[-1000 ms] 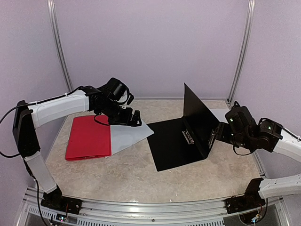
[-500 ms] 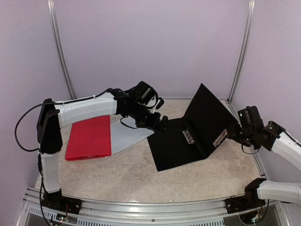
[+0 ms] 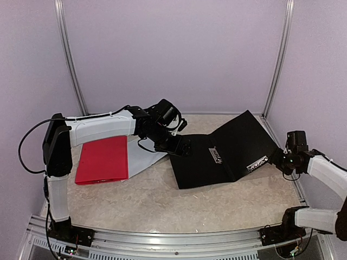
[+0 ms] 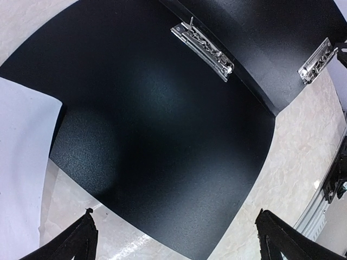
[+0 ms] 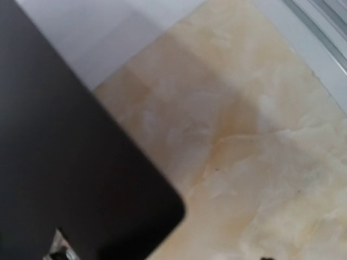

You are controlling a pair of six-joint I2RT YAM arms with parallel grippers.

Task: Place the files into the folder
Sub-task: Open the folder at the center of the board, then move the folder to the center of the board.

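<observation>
Nearest, at the right edge of the open black plastic folder [image 3: 203, 162]: right gripper [image 3: 280, 160], close to the right cover's outer rim; clenched or released, impossible to tell. Folder spread wide on the beige marbled table [image 3: 162, 206], left cover flat, a silver metal clip [image 4: 203, 46] beside the spine. Touching the folder's left edge: a loose white paper sheet [image 3: 145, 156], flat on the table, outside the covers. Further left of the folder: a red rectangular folder [image 3: 102, 158], overlapping the sheet's left part. Over the folder's far left corner: left gripper [image 3: 182, 148], hovers with black fingertips [image 4: 78, 238] spread wide, released, grasping nothing.
</observation>
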